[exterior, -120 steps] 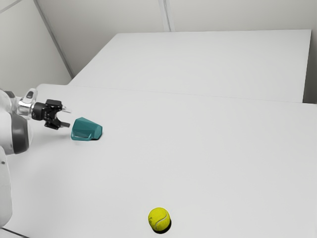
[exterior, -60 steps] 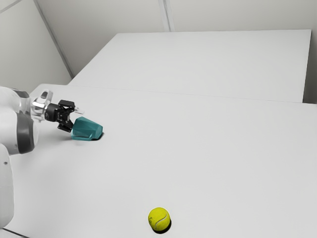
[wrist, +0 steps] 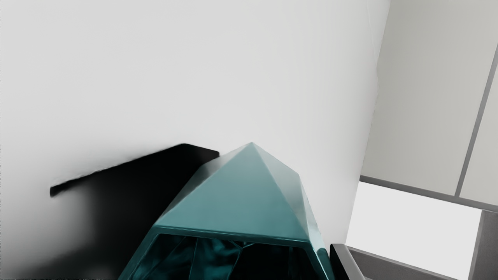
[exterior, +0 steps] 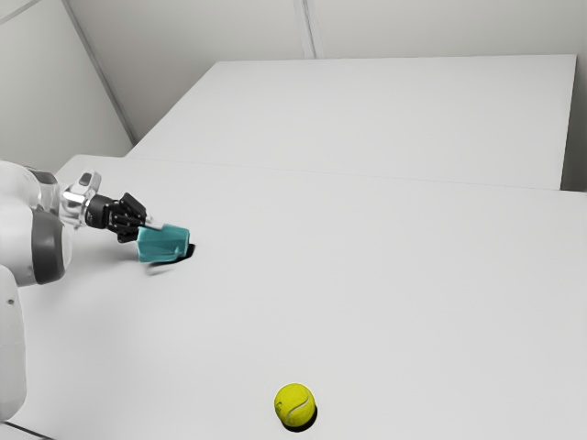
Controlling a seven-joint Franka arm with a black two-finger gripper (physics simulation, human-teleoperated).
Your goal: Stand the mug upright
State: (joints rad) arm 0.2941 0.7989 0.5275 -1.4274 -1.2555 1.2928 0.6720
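Note:
My gripper (exterior: 148, 228) is at the exterior view's left, shut on the open end of the teal faceted mug (exterior: 165, 244). The mug lies on its side, its closed end toward the exterior view's right, and a gap to its shadow shows it slightly off the table. In the wrist view the mug (wrist: 237, 206) has its dark opening facing my hand. There, my gripper (wrist: 233, 268) has one finger (wrist: 344, 262) beside the mug's rim; the other finger is hidden.
A yellow tennis ball (exterior: 294, 405) rests on the white table (exterior: 385, 293), near the exterior view's bottom edge. A second white tabletop lies level against the table's far side, with pale walls behind.
My hand has moved forward to the mug, then turned about its own axis. The fingers have gone from open to shut on the mug, which has rotated and risen a little.

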